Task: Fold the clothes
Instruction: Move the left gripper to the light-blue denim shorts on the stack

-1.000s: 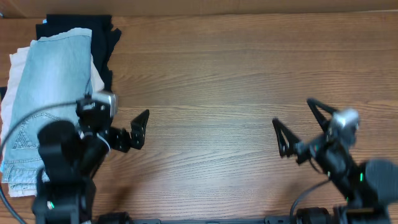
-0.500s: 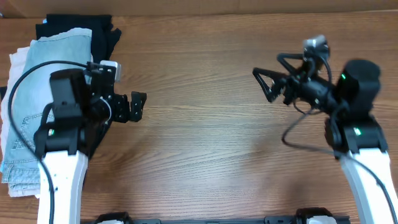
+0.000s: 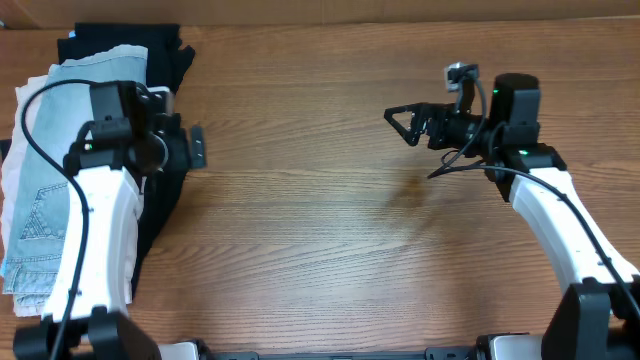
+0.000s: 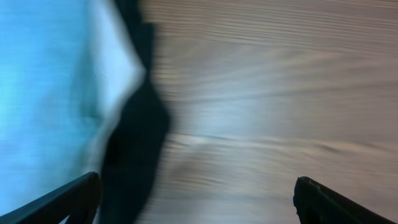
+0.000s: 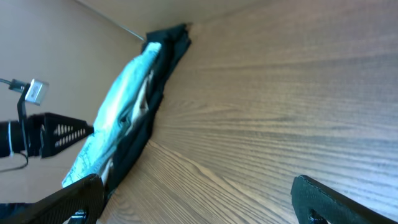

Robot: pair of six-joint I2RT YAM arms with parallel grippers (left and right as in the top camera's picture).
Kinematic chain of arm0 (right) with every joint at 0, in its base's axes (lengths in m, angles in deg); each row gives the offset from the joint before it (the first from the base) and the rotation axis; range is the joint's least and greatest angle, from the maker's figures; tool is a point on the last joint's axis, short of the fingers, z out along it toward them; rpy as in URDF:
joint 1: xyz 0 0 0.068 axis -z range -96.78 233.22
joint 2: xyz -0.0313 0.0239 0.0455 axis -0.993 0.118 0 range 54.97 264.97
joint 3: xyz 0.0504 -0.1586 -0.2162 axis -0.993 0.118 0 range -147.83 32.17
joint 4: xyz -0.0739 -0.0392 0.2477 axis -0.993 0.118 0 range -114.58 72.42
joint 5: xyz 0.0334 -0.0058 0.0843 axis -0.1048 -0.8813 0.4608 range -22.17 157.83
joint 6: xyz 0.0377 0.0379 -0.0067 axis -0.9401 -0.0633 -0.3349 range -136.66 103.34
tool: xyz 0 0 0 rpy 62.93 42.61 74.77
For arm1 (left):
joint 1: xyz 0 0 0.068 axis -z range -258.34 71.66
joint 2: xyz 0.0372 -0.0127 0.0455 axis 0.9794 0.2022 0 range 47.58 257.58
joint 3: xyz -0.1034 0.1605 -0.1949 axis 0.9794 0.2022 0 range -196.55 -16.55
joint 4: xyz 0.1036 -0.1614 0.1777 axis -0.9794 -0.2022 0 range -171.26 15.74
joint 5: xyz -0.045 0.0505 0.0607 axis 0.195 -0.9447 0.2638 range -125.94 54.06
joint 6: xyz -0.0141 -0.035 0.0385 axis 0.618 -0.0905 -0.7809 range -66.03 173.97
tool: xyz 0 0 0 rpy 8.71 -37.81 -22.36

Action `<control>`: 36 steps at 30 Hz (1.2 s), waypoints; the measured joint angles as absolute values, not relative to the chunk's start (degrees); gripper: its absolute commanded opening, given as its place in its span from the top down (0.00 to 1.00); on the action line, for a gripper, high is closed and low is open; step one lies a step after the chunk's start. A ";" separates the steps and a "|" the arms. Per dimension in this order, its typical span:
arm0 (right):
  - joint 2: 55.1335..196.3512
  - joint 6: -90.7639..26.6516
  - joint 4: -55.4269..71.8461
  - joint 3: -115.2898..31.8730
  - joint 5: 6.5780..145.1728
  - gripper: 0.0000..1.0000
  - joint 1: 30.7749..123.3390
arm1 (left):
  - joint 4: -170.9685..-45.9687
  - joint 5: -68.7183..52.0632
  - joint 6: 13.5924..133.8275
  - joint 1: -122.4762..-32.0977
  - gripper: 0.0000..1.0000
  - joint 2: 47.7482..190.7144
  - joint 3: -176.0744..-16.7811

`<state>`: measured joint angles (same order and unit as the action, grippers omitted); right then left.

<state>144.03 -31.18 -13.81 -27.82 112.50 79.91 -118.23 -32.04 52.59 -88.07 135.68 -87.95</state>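
Note:
The faded light-blue denim shorts (image 3: 45, 190) lie on top of a pile at the table's left edge, partly hidden by my left arm. They show blurred in the left wrist view (image 4: 43, 93) and far off in the right wrist view (image 5: 118, 106). My left gripper (image 3: 196, 147) hovers over the pile's right edge, open and empty (image 4: 199, 199), with the denim to the left of its jaws. My right gripper (image 3: 402, 118) is open and empty (image 5: 199, 199) above bare wood at the right, pointing left toward the pile.
Beige shorts (image 3: 22, 105) lie under the denim, with a cream edge in the left wrist view (image 4: 121, 68). A black garment (image 3: 120, 38) lies beneath both and sticks out at the back and the right side (image 4: 137, 143). Bare wooden table (image 3: 320, 220) spans the middle and right.
Both arms have come down and swung toward the back. My left gripper moved back and left to the pile's right edge. My right gripper moved left and back. Both stayed open.

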 measured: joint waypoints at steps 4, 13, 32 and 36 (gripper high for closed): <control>144.62 -31.42 -13.79 -27.82 110.09 0.00 77.59 | -116.44 -38.80 52.93 -90.17 0.00 140.73 -88.30; 144.62 -31.47 -13.61 -27.82 103.14 0.00 72.59 | -114.21 -44.35 53.66 -91.13 0.09 150.04 -88.30; 144.62 -31.44 -13.44 -27.82 98.95 0.00 71.93 | -106.62 -48.65 52.17 -93.10 0.22 155.18 -88.41; 144.62 -31.47 -13.44 -27.82 98.86 0.00 71.93 | -106.38 -49.35 51.73 -93.12 0.68 156.53 -88.41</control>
